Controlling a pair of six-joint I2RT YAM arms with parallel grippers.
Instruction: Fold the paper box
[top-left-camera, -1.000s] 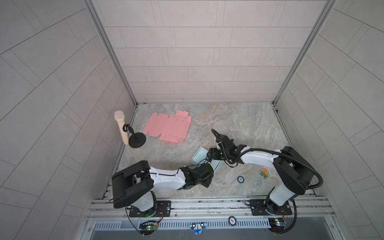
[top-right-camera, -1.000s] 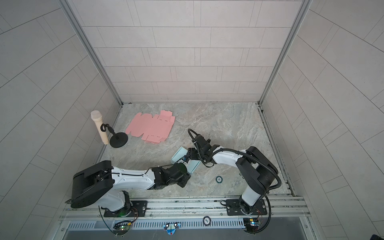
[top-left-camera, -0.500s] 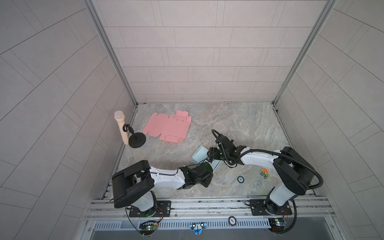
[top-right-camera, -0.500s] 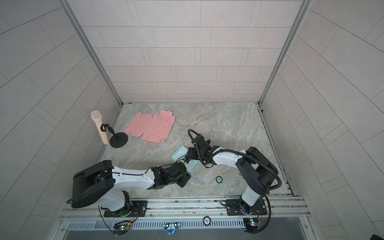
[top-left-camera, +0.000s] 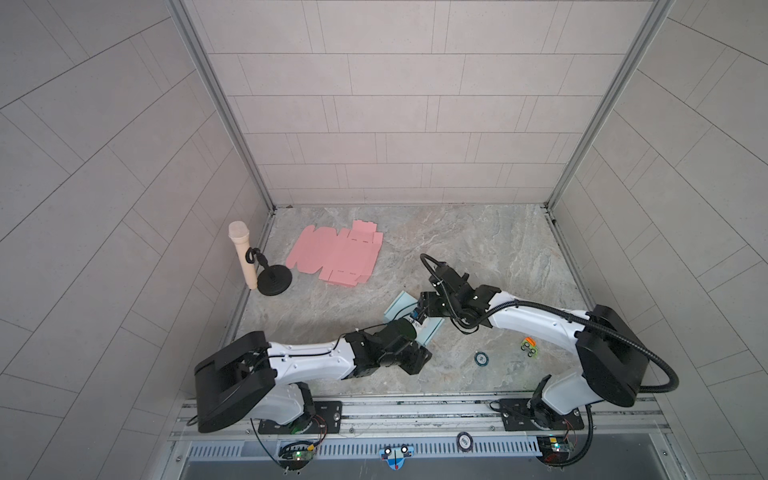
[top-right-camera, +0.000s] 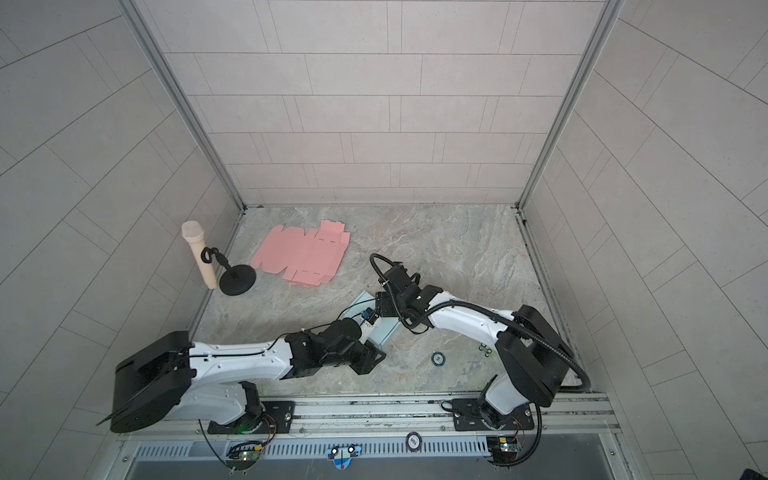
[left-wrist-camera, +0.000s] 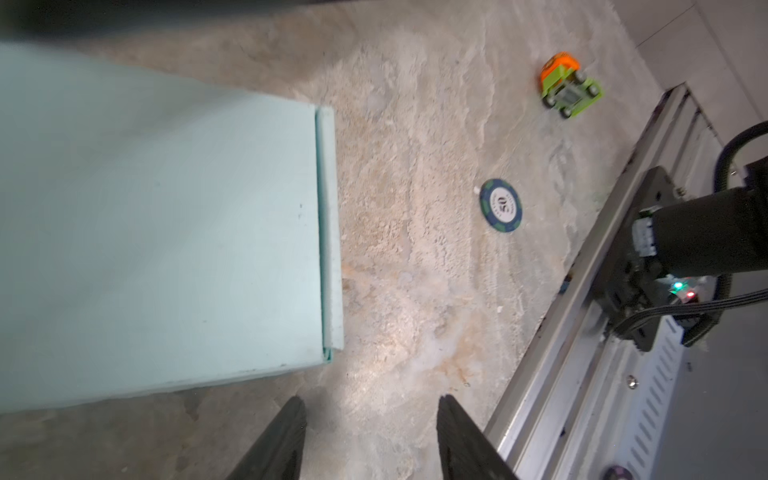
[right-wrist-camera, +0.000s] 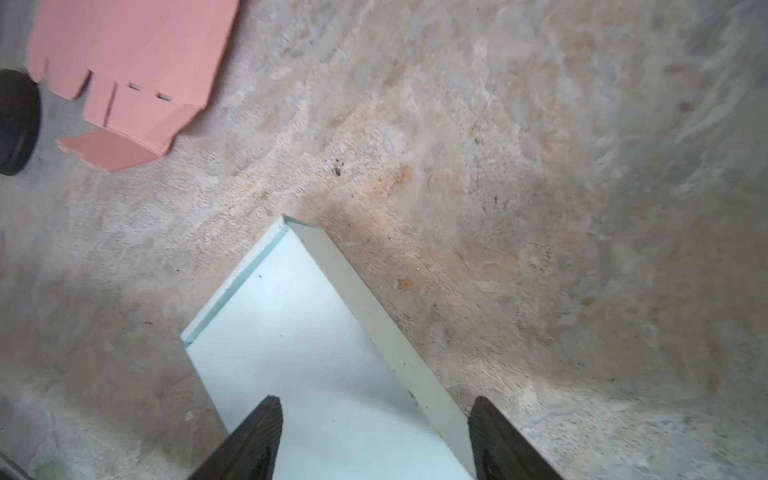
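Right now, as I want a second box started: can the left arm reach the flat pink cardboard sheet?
Probably yes: the flat pink cardboard sheet lies uncovered, and the left gripper is open and empty.

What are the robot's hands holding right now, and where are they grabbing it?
It looks like nothing. The left gripper is open beside the light blue box, and the right gripper is open over its top, gripping nothing.
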